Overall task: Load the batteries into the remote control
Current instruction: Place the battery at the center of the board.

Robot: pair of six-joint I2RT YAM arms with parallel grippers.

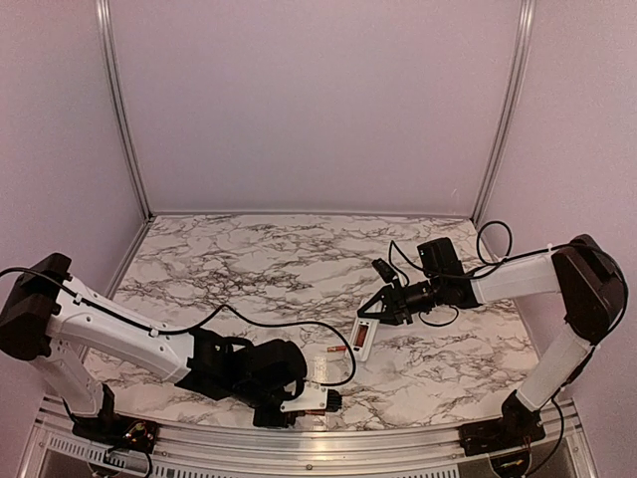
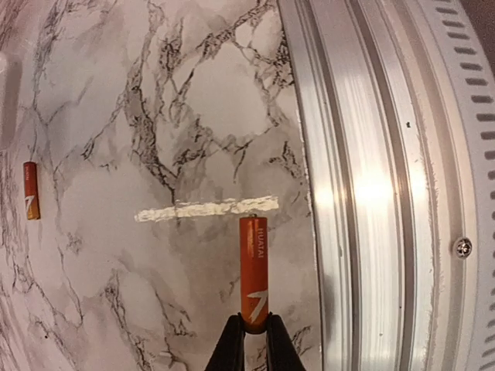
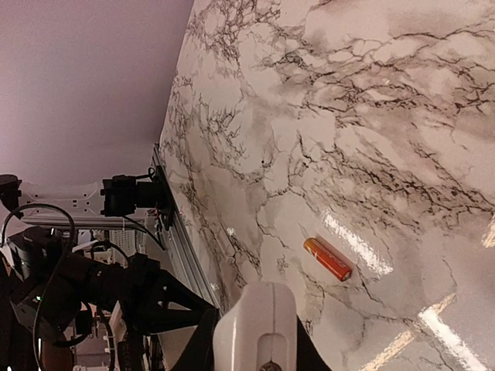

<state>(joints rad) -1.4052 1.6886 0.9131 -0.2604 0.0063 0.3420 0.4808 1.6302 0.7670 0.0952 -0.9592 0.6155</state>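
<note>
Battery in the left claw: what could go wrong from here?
The left claw pinches the battery only at one end, so it may pivot or slip out. The right claw holds the remote by one end; pressing could tilt it. The spare battery lies loose and may roll if bumped.

The left arm (image 1: 119,334), white-shelled with black joints, reaches low from its base at the near left corner and stretches rightward along the near edge of the marbled tabletop (image 1: 249,259). Its bulky black wrist (image 1: 244,368) lies almost level. The left claw (image 2: 254,331) points to the right, its two dark fingers (image 2: 229,344) pinched onto one end of a slim orange-red cylindrical battery (image 2: 254,263). The right arm (image 1: 510,279) rises from its base at the near right, folds sharply at a black elbow (image 1: 587,284) and runs leftward, sloping slightly down. The right claw (image 1: 370,317) tilts down toward the tabletop, jaws clamped either side of the rounded end of a white plastic remote control (image 3: 259,321).
</note>
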